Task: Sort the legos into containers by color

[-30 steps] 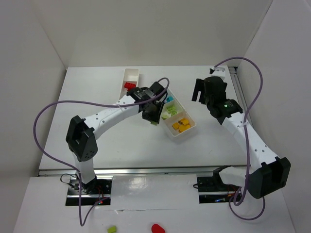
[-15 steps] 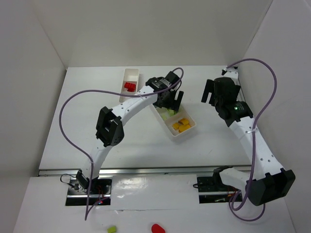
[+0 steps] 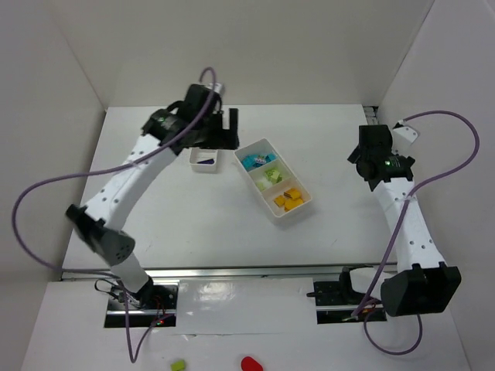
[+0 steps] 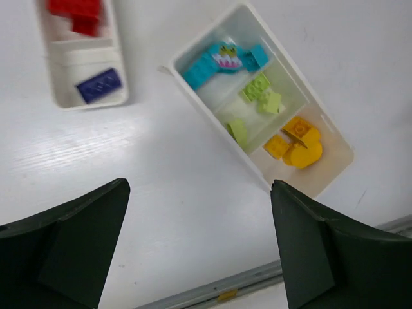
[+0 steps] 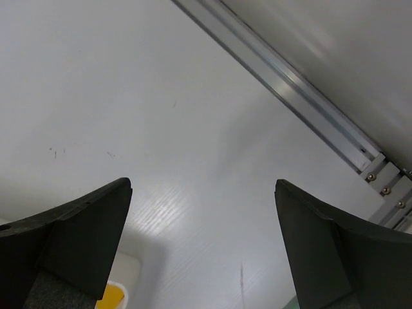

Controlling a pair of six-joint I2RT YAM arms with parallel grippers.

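Table (image 3: 193, 224): a smooth, glossy white top. A ribbed metal rail (image 5: 302, 109) runs along its right edge, and plain white walls stand on three sides.
Open room: a wide stretch of bare table lies between the slanted tray and the right arm, and another along the near edge.
Containers: two long white plastic trays with thin walls and three compartments each. The slanted tray (image 4: 329, 168) sits mid-table. The straight tray (image 4: 80, 55) is near it on its left, and the two do not touch.
Left gripper (image 4: 198, 190): dark, wedge-shaped fingers spread wide with nothing between them. It hangs high above both trays.
Right gripper (image 5: 203, 187): its fingers are also spread wide and hold nothing. It is over bare table near the rail, well apart from the trays.
Legos: small, flat, studded plastic bricks, all lying inside the trays.
Slanted tray: cyan bricks (image 4: 215, 61) are bunched at the far end, too close together to count. Three light green bricks (image 4: 257, 90) are in the middle, and about three yellow-orange bricks (image 4: 297, 145) are at the near end.
Straight tray: red bricks (image 4: 77, 13) are in the middle compartment, cut off by the frame. One dark blue brick (image 4: 100, 85) lies in the near compartment.
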